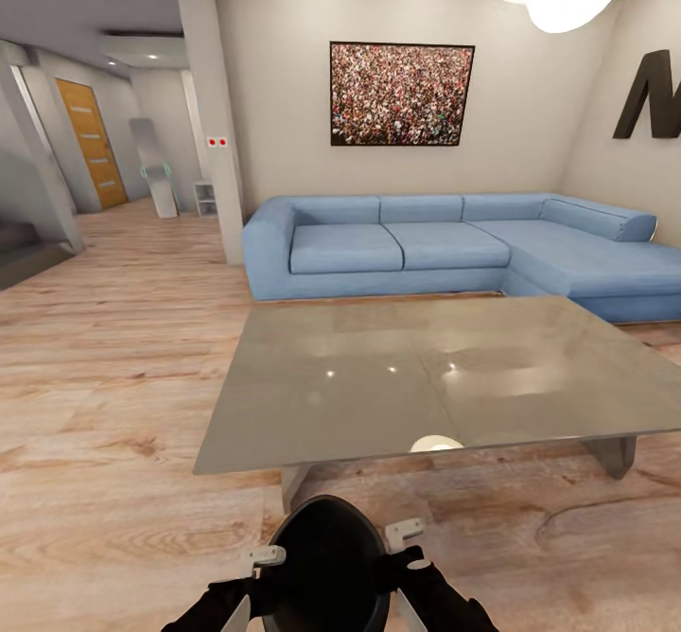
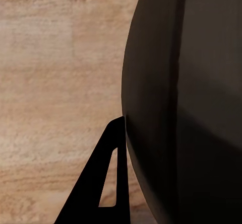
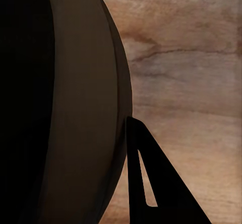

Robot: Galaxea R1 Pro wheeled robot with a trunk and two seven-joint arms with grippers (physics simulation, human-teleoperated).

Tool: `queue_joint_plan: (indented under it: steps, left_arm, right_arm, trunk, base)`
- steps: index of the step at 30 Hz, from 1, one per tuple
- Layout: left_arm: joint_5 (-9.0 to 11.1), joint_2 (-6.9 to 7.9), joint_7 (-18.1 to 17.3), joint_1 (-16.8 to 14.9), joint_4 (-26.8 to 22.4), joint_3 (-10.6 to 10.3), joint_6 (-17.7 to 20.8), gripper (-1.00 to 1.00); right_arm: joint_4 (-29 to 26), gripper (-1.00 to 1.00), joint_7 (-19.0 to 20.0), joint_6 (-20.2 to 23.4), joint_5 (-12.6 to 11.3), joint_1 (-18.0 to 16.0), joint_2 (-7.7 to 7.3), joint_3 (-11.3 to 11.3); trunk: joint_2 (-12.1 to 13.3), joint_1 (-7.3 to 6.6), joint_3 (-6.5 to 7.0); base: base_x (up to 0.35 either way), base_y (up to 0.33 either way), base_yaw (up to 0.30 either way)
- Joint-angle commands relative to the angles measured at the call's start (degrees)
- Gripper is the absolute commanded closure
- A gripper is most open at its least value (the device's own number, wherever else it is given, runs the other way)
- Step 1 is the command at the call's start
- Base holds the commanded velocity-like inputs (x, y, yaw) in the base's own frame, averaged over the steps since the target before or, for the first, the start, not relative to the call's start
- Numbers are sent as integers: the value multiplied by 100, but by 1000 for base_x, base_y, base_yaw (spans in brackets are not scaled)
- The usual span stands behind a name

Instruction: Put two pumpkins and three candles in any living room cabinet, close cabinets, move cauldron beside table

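Observation:
The matte black cauldron [image 1: 331,566] hangs low at the front of the head view, just above the wooden floor and a short way in front of the grey table [image 1: 284,377]. My left gripper [image 1: 265,561] holds its left side and my right gripper [image 1: 407,539] its right side. In the left wrist view one dark finger [image 2: 113,183] lies against the cauldron's wall [image 2: 186,108]. The right wrist view has a finger [image 3: 146,183] against the pot's wall [image 3: 65,108] too. On each hand the other finger is hidden by the pot. Pumpkins, candles and cabinet are out of view.
A blue corner sofa [image 1: 426,244] stands behind the table against the far wall. Open wooden floor [image 1: 113,377] stretches to the left, towards a hallway with an orange door [image 1: 93,145]. A pillar [image 1: 213,112] stands left of the sofa.

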Motion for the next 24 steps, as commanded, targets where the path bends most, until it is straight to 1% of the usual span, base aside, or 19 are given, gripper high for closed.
queue_joint_plan:
  steps: [1,19,24]
  left_arm:
    - [-92,-5,10,1,-7,-23,39,100]
    - [-88,-5,10,1,-7,-23,33,100]
    - [-91,-5,10,0,-7,-23,33,100]
  right_arm:
    - [-200,100,204,31,-102,-4,1,87]
    - [-200,100,204,31,-102,-4,0,87]
    - [-200,100,204,31,-102,-4,5,87]
  trunk:
    - [-3,-2,-5]
    - [-3,-2,-5]
    - [-203,108,-95]
  base:
    - [0,0,0]
    - [0,0,0]
    - [0,0,0]
